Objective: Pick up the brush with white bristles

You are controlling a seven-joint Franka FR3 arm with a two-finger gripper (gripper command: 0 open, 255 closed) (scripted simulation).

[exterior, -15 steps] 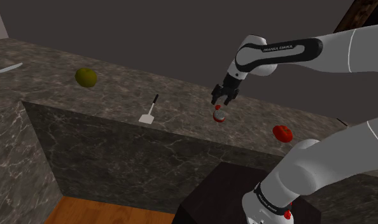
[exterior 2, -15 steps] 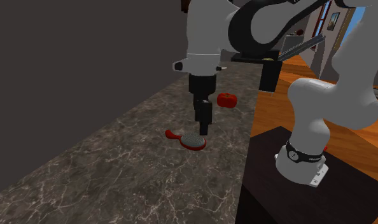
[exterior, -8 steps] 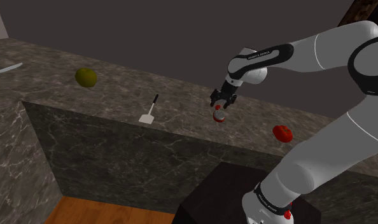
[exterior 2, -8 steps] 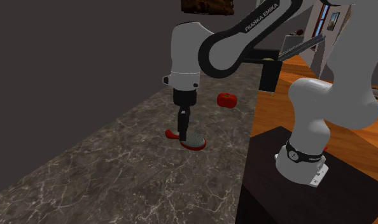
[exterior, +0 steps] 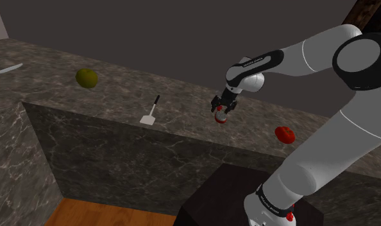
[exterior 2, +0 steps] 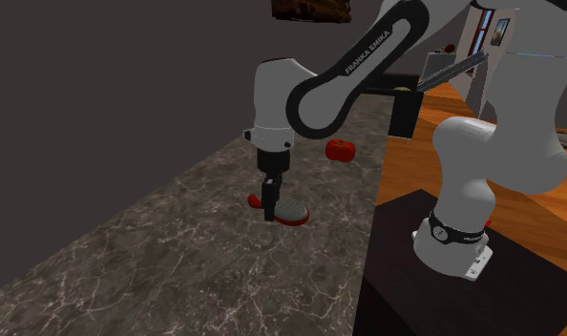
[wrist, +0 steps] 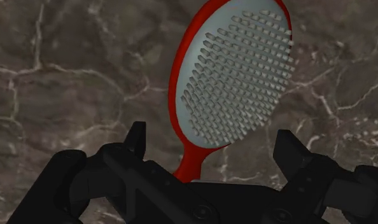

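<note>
A red hairbrush (wrist: 235, 73) with a pale pad of white bristles lies flat on the dark marble counter (wrist: 67, 76). In the wrist view my open gripper (wrist: 212, 145) stands over the brush's neck, with one black finger on each side of the red handle and not touching it. In the second exterior view the gripper (exterior 2: 269, 208) is down at the counter, at the handle end of the brush (exterior 2: 293, 212). From the shoulder view the gripper (exterior: 219, 110) sits just above the brush (exterior: 220, 118).
A red tomato (exterior: 285, 134) lies on the counter toward the shoulder view's right. A white-bladed tool with a black handle (exterior: 151, 112) and a green fruit (exterior: 86, 78) lie to its left. The counter's front edge drops to a wooden floor (exterior 2: 434, 143).
The arm has lowered the gripper onto the brush and shifted it from over the head toward the handle. The fingers have stayed open and the brush has not moved.
</note>
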